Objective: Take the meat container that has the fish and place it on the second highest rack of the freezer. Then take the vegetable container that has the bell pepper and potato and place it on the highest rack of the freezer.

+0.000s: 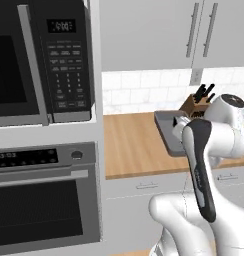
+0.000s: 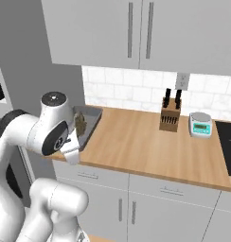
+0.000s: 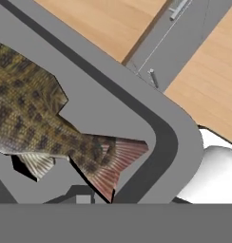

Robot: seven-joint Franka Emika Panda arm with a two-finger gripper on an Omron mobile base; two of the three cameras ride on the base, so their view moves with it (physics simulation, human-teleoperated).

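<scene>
Plainly the meat container (image 3: 177, 137) is a shallow grey tray with a raised, rounded rim, and it looks rigid enough to keep its shape when lifted; the fish (image 3: 46, 123) lying loose inside it, speckled brown with a reddish tail fin, would likely slide if the tray tips, so I judge it should be carried level. The rim is the sensible place to take hold: it is a narrow upstanding wall that two fingers could pinch, whereas the flat floor offers nothing. Relative to the knife block (image 2: 169, 116), the container is held by the gripper above the wooden counter (image 2: 136, 142) well to that block's left, at the counter's left end near its front edge, with the block standing back by the tiled wall. In the hand view the tray corner and the fish tail lie just below the camera, close to the hand. The gripper's finger tips are hard to make out there, and in the base views the arm's own links cover the hand, so I cannot tell how far apart the fingers stand. As for writing, the microwave (image 1: 44, 60) has a keypad and a small display, and the oven (image 1: 44, 200) beneath it has another, both showing digits, but the keypad's labels are too blurred to read.
</scene>
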